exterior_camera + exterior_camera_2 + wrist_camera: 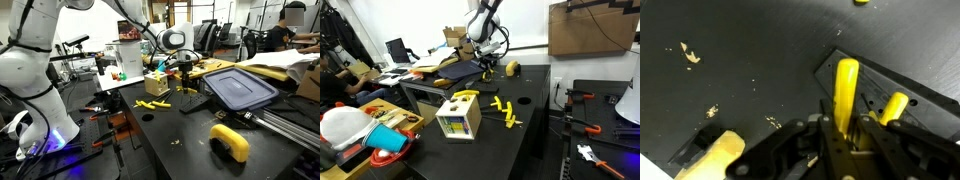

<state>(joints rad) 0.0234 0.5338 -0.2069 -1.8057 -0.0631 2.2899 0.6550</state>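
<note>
Your claw (845,130) is clamped tight on a yellow peg (847,88) at the dark holed block (872,92) on the black surface (740,80), with a second peg (894,106) just beside it.

Yellow peg (847,88) base hidden in gripper (845,128), rounded yellow thing with a black part, perhaps plastic, cropped.

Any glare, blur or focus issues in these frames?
Wrist view: gripper dark and out of focus at the bottom edge, yellow peg soft. In an exterior view, purple glow on the robot base. In both exterior views, the black table hides shadows.
</note>
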